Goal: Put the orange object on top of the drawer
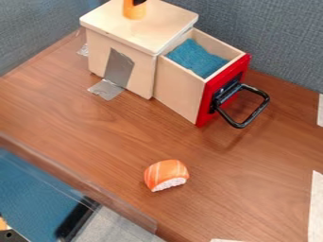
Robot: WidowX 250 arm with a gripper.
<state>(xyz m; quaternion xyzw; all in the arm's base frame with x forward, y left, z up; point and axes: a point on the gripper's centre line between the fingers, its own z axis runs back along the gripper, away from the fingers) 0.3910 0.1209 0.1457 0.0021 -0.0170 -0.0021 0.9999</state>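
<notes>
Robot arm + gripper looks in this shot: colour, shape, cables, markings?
Little to go on. A small black patch at the top edge, by the orange object over the wooden box, may be part of the robot, but I can't confirm. Shape, cables, markings: can't tell.

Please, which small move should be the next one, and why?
Probably just avoid disturbing the orange object: it still appears to be held over the wooden box top, above the open drawer's level. The sushi piece, also orange, lies on the table.
</notes>
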